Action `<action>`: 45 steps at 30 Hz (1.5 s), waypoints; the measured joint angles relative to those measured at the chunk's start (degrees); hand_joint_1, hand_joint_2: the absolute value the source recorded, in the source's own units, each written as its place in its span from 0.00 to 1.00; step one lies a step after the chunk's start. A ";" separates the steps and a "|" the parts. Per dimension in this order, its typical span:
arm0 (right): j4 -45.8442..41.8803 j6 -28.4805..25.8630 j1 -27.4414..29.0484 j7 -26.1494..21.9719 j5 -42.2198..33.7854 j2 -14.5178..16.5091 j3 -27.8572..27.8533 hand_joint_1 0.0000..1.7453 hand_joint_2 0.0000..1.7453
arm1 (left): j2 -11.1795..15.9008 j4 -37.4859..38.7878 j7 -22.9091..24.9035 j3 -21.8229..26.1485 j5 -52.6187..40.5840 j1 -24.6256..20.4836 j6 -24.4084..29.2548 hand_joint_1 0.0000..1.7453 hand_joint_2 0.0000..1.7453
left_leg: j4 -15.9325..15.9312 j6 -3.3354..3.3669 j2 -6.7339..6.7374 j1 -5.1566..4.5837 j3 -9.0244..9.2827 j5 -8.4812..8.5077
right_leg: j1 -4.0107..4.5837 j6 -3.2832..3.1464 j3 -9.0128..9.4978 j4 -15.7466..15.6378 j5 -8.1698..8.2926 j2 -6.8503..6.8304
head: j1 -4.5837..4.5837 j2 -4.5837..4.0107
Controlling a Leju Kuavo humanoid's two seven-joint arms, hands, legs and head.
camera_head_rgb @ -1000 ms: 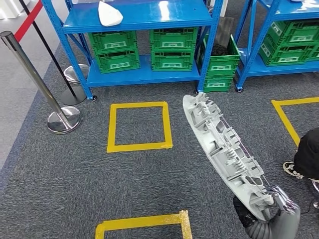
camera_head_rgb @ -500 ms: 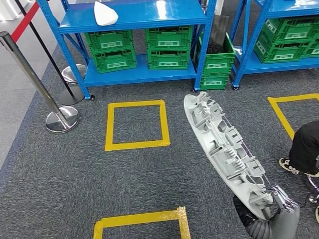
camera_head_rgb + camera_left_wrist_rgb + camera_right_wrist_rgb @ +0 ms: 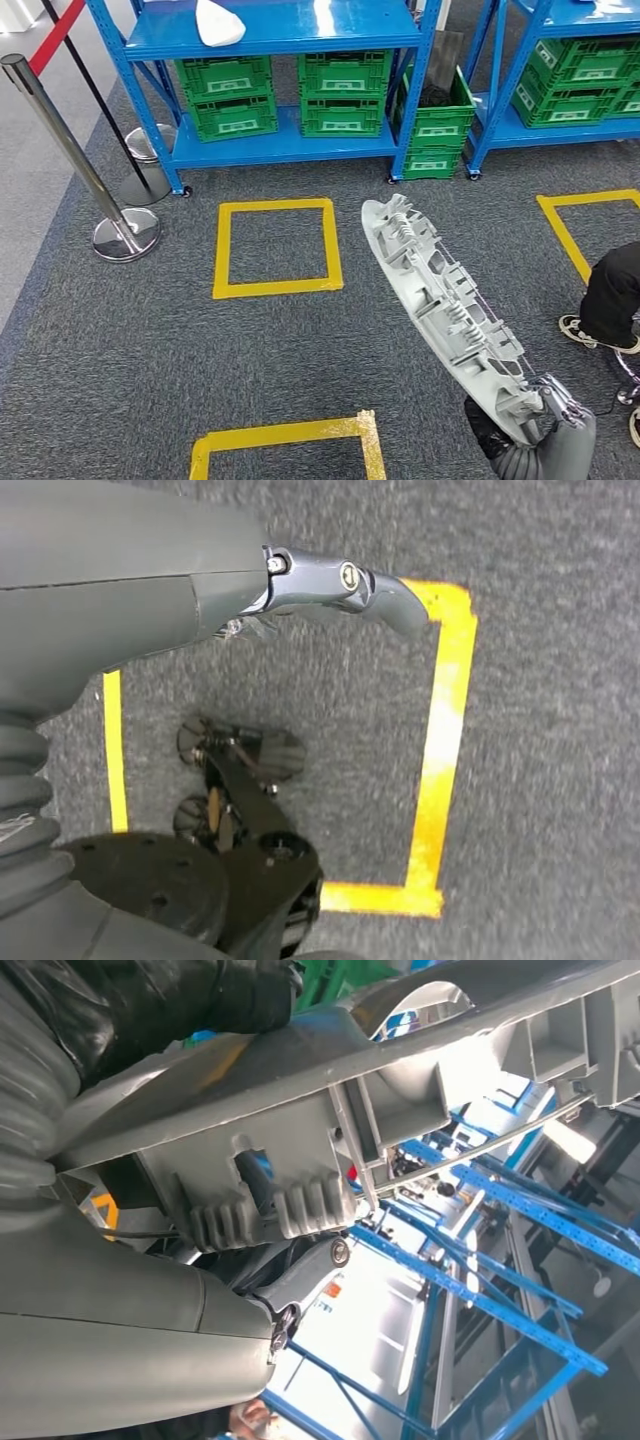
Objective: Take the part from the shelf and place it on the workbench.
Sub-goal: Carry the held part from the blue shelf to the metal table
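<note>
A: Across the far side, what's there?
B: Blue shelf (image 3: 279,40) with green crates (image 3: 230,95) on its lower level, white part (image 3: 219,22) lying on the upper board. Second blue shelf (image 3: 566,60) far right, more crates. Grey carpet (image 3: 113,340) with yellow tape squares (image 3: 275,248); chrome stanchion (image 3: 75,160) far left.
A: Task part?
B: Long grey moulded part (image 3: 441,305), ribbed side up, off the shelf and held over the carpet, running from near right up toward centre. Right hand (image 3: 540,440) grips its near end; in the right wrist view the thumb sits under the ribbed edge (image 3: 302,1175).
A: Left hand?
B: Left hand (image 3: 226,590) hangs over the floor, thumb out straight, holding nothing. Can't tell how the other fingers lie.
A: Anyone around?
B: Person's dark trouser leg and shoe (image 3: 581,330), right edge.
</note>
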 joint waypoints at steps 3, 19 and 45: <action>-0.08 0.24 0.26 -0.03 -0.03 -0.01 -0.11 1.00 1.00 | -0.07 -0.01 0.00 -0.02 -0.01 -0.03 -0.01 0.00 1.00 | -1.15 0.82 0.43 0.34 0.24 0.89 | 0.07 0.52 -0.55 0.45 -0.48 0.18 | 0.08 0.00; -0.17 0.51 0.89 0.08 -1.09 -0.02 -1.37 1.00 1.00 | -0.39 0.00 0.13 -0.08 0.03 -0.05 0.00 0.00 1.00 | 2.02 -1.89 3.84 1.03 -0.98 -1.28 | -0.17 -1.36 0.96 0.45 -1.63 -0.85 | 0.59 0.00; -0.17 0.63 0.86 0.06 -1.14 -0.07 -1.87 1.00 1.00 | -0.14 0.06 0.17 -0.46 0.08 0.07 0.00 0.00 1.00 | -2.31 0.29 -1.38 1.49 1.64 0.23 | -0.03 0.54 -4.10 5.52 -3.47 1.90 | 0.45 0.00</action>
